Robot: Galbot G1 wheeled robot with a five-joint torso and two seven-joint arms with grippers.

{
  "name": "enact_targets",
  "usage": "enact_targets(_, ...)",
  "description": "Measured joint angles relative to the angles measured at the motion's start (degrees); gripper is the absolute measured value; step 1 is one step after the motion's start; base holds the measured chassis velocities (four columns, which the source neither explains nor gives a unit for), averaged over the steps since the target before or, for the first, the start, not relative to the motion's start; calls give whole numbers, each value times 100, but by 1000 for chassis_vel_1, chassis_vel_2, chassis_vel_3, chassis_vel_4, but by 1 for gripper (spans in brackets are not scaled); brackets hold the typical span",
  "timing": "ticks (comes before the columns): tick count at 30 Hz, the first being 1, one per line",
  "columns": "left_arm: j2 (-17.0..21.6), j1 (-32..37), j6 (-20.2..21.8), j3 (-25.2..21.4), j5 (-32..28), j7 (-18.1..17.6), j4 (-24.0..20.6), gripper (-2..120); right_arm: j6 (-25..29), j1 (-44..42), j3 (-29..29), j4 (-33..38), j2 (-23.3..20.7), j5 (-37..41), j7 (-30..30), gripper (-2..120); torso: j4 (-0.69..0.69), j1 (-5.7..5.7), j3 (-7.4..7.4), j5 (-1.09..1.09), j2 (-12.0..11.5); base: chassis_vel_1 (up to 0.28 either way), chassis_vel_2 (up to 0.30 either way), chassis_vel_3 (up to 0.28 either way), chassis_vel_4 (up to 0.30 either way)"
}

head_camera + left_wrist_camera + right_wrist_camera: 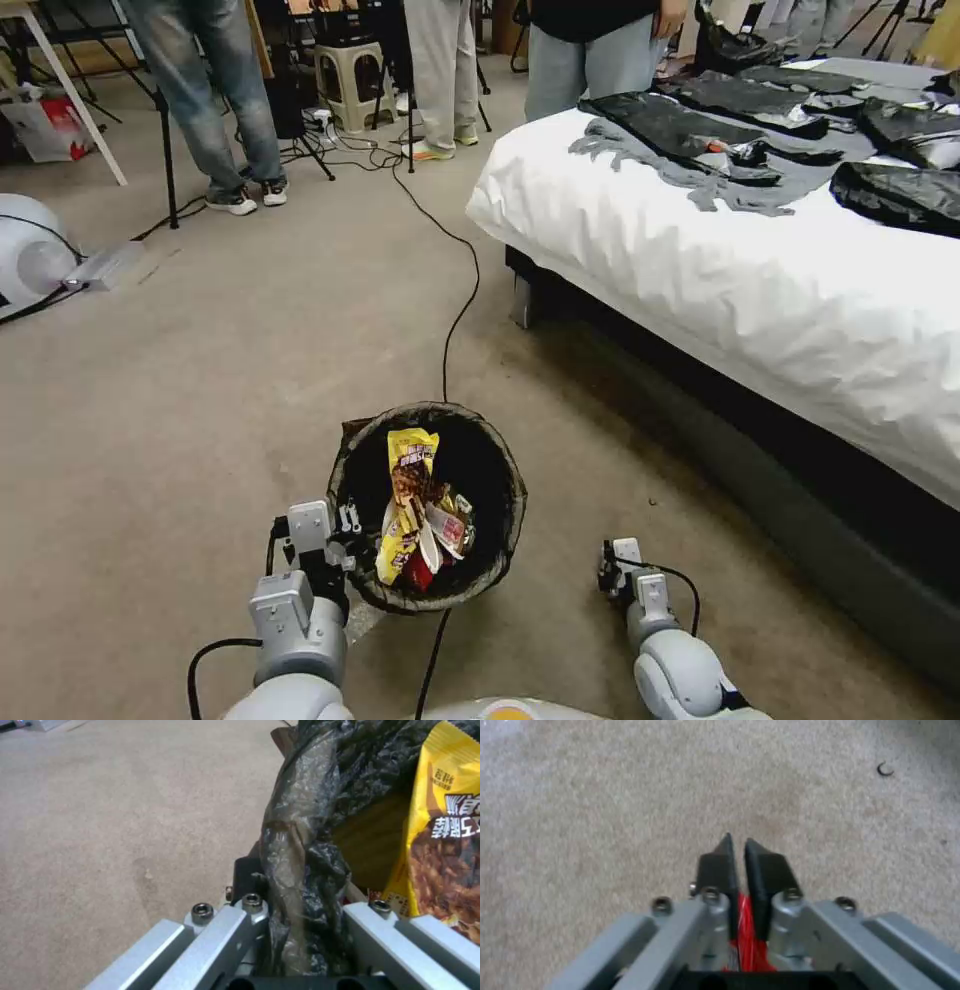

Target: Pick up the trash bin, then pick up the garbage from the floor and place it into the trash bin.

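The trash bin (pixel 500 480), lined with a crinkled black bag, hangs tilted toward me just over the carpet. My left gripper (pixel 345 520) is shut on its near-left rim; in the left wrist view the bag-covered rim (pixel 295 843) runs between the fingers of this gripper (pixel 295 892). Inside the bin lie garbage pieces: a yellow-brown snack wrapper (pixel 405 500) (pixel 445 832) and red-and-white wrappers (pixel 445 530). My right gripper (pixel 610 565) (pixel 735 847) hovers low over bare carpet to the right of the bin, just starting to open, with a thin red wrapper scrap (pixel 747 933) between its fingers.
A bed (pixel 750 280) with a white cover and black bags fills the right side. A black cable (pixel 455 320) runs across the carpet to the bin. People's legs and tripods stand at the back. A white round device (pixel 25 255) sits far left. A small black ring (pixel 885 769) lies on the carpet.
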Motion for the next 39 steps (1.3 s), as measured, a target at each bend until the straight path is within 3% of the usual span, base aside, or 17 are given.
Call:
enact_targets(11,2,-53,8,9,-10,-1,40,0,-138,-192,10,73,-76,-100,89,50,0,0,0,0,0,0,0,0,0)
enact_targets(14,3,-57,8,9,-11,0,45,0,-138,-193,13,71,-78,-101,87,53,0,0,0,0,0,0,0,0,0)
enact_targets(15,4,-66,9,10,-14,-1,56,0,-142,-190,17,68,-81,-102,82,65,0,0,0,0,0,0,0,0,0)
enact_targets(18,4,-73,9,11,-18,0,66,0,-148,-173,19,41,-74,-102,80,71,0,0,0,0,0,0,0,0,0)
enact_targets(19,5,-79,10,10,-25,-1,71,0,-148,-156,17,2,-59,-102,76,80,0,0,0,0,0,0,0,0,0)
enact_targets(22,8,-90,10,4,-38,-1,72,0,-125,-110,9,-91,-15,-106,52,89,0,0,0,0,0,0,0,0,0)
enact_targets(24,8,-91,11,3,-40,-1,73,0,-114,-89,6,-133,6,-111,42,87,0,0,0,0,0,0,0,0,0)
enact_targets(31,6,-69,11,-11,-41,0,73,0,-98,-69,-5,-328,102,-112,12,61,0,0,0,0,0,0,0,0,0)
enact_targets(39,3,-58,10,-4,-35,-1,73,0,-38,-96,25,-465,128,-110,-1,61,1,-1,-1,-3,1,0,0,0,0)
